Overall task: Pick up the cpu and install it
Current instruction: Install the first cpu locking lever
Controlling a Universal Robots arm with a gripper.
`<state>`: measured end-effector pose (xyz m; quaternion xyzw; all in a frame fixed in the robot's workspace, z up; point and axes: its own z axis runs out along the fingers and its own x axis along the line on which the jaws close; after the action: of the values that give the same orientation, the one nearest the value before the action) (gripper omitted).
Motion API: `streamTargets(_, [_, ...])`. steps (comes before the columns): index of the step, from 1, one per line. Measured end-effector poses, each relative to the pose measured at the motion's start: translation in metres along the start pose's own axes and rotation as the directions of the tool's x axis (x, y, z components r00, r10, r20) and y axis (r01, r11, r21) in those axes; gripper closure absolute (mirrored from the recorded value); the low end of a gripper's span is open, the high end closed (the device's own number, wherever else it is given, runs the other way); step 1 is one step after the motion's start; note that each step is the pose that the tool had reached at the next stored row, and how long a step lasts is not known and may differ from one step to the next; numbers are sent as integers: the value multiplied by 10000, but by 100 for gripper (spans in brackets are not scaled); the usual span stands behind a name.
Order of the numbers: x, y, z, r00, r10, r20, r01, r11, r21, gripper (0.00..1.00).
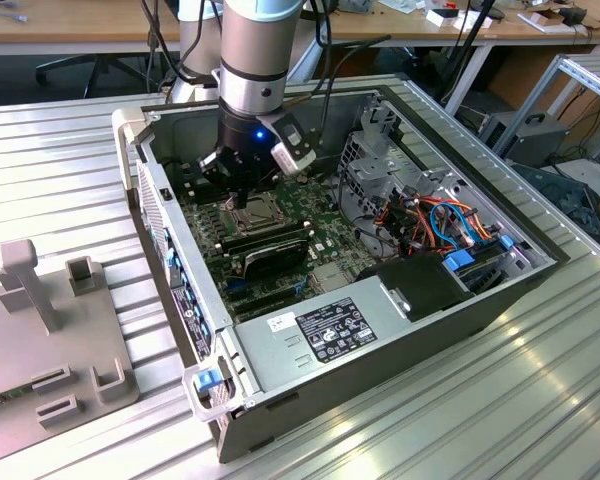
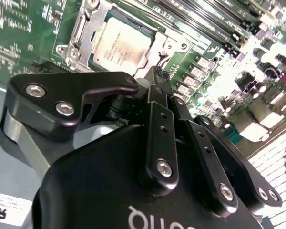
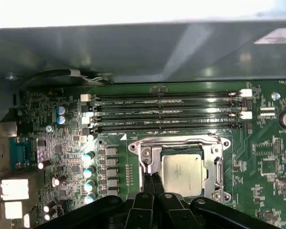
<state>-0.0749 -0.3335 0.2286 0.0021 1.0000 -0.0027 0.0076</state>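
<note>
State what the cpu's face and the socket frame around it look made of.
The cpu: likely metal, a matte pale grey-tan face with a soft, even sheen. The socket frame: probably bare steel, bright silver, glinting along its edges and bends.

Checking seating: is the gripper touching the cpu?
Cannot tell. In both wrist views the gripper sits beside the seated cpu; neither gap nor contact shows plainly.
</note>
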Motion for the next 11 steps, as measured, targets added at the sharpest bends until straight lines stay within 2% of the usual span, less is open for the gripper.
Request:
streamTargets(3, [0,0,1,9986,-532,3,532,9986,-8,89])
streamTargets(6, [0,10,0,9986,-537,3,537,9986,-7,89])
streamTargets(9, [1,82,0,9986,-534,3,534,9986,-7,89])
streamTargets(10, [0,102,0,9986,-535,3,535,9986,-27,89])
streamTargets(11, [0,104,1,9986,-536,8,536,9985,-80,89])
